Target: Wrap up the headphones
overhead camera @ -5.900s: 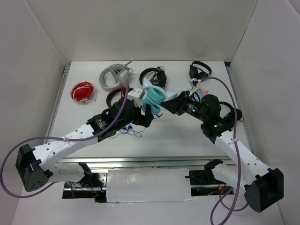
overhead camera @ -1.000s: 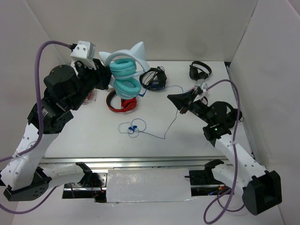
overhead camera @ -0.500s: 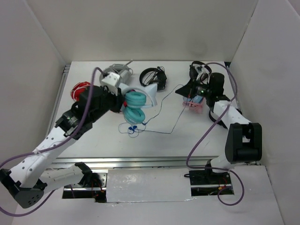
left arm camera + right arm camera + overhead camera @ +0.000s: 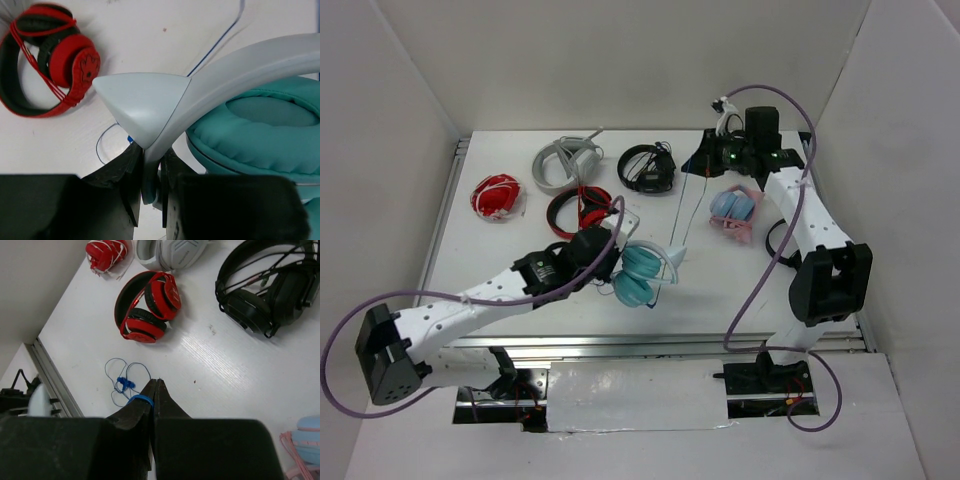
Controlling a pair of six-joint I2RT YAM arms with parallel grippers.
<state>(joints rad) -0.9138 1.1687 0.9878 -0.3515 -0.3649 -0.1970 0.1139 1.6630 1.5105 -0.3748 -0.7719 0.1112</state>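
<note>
Left hand (image 4: 150,182): clamped on the white band of the headphones (image 4: 642,275), at the front middle of the worktop (image 4: 740,290). Right hand (image 4: 154,390): closed, pinching the blue cable (image 4: 681,210), which runs nearly straight front-to-back from the headphones to that hand, well apart.

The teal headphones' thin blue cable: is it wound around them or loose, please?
Loose: the thin blue cable stretches from the teal headphones to the right gripper.
</note>
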